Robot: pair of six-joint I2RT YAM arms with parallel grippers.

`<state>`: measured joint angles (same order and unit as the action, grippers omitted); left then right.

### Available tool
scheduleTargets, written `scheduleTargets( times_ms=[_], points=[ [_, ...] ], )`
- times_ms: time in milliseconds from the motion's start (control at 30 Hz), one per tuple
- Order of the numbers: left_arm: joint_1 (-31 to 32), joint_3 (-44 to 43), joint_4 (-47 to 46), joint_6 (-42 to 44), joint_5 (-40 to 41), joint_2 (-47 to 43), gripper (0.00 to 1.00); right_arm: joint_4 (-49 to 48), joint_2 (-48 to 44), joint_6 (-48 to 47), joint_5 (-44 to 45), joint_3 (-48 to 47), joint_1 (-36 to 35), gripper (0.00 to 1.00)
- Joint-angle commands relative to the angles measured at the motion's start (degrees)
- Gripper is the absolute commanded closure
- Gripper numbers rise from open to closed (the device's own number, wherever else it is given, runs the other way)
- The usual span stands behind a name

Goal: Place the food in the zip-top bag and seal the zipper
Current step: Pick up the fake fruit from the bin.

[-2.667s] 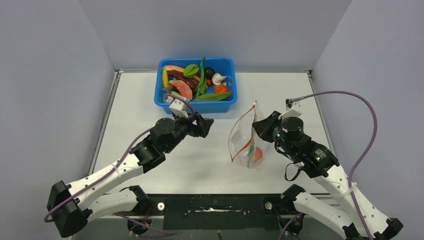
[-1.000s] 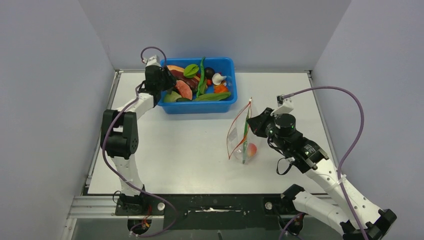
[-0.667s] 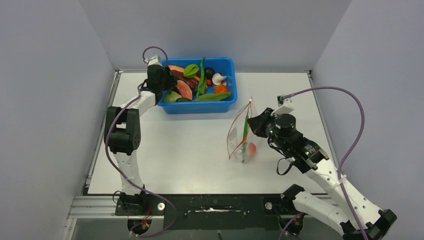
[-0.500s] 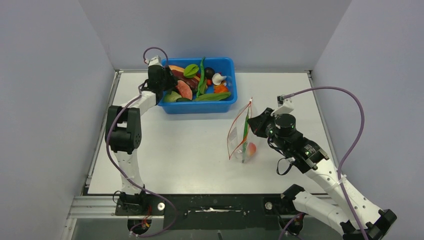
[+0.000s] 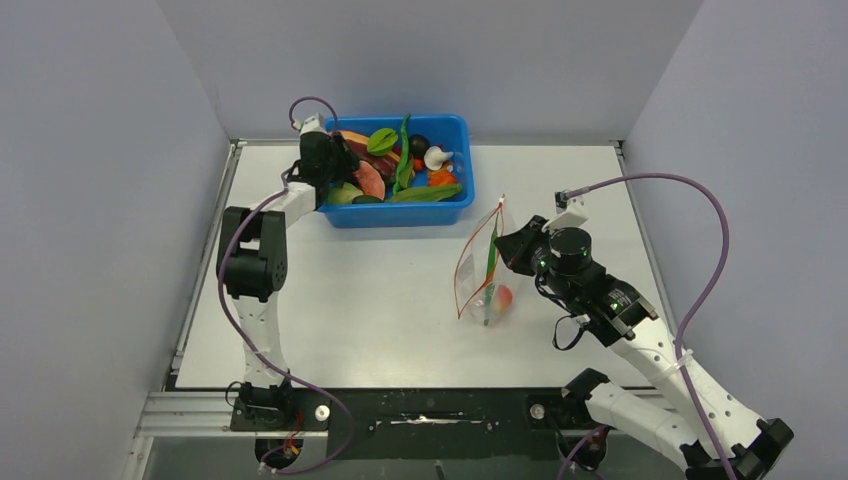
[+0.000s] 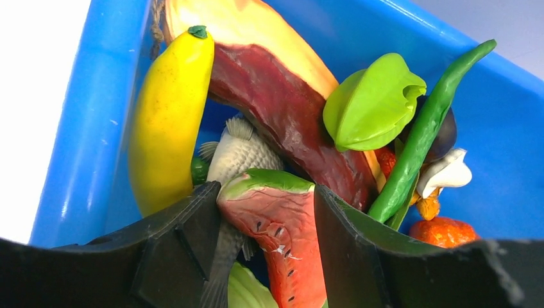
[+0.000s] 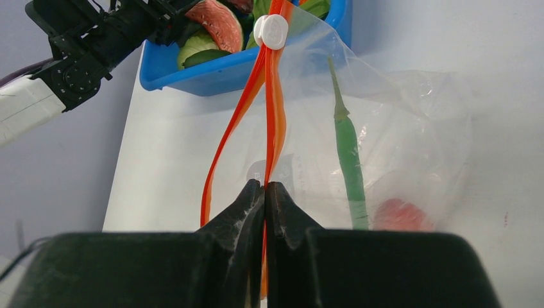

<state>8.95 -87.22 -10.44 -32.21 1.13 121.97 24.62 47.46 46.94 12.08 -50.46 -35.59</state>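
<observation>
Bag [image 5: 483,272] location?

Upright on the table [image 5: 400,310], right of centre, hanging from the right hand [image 5: 505,249]. That hand is pinched fully closed on the zipper [image 7: 274,115] strip, below the pale slider [image 7: 271,31].

Anything in it?

Red fruit [image 5: 502,297] at the bottom, green pod [image 7: 346,154] standing up one side. The rest of the food [image 5: 400,165] sits in the blue tub [image 5: 395,214] at the far side of the table.

Change vs 2.7 s back?

Bag sat slightly nearer the arm bases then, mouth gaping wider. Now the two strip halves still stand apart. Over the last second the bag and right arm look unchanged.

Left side?

Big change. The left arm was folded low, with its hand over the table in front of the tub. Now the arm is stretched out and the left hand [image 6: 266,192] is down in the tub's left end. In the last second it only slid slightly right.

Open or closed?

Fingers [image 6: 192,224] parted midway, red slice [image 6: 279,224] with green rind filling the gap, edges seemingly against both. Squeezing or just touching, cannot tell. Slice lies where it lay before, not lifted.

Neighbours?

Banana [image 6: 168,115] left of it along the tub wall, fish [image 6: 240,154] just behind the slice.
</observation>
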Motion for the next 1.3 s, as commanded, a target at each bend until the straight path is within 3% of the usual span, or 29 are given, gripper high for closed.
scheduleTargets(
  times_ms=[0,600,833,1267],
  points=[
    [-0.3,-2.6,-5.2,-2.0,-2.5,0.8,0.48,-1.7,-0.3,0.1,1.7,-1.5,0.4,1.00],
    [-0.2,-0.8,-8.0,-1.1,-4.7,-0.8,0.80,-2.4,0.0,0.5,1.7,-0.9,0.3,1.00],
    [-0.2,1.2,-9.1,-0.7,-5.3,-2.6,1.00,-2.7,0.1,0.7,1.3,-0.6,0.3,1.00],
    [-0.2,6.1,-14.6,-0.6,-8.3,-8.7,1.00,-0.2,-0.5,-0.3,3.1,-2.5,0.4,1.00]
  ],
)
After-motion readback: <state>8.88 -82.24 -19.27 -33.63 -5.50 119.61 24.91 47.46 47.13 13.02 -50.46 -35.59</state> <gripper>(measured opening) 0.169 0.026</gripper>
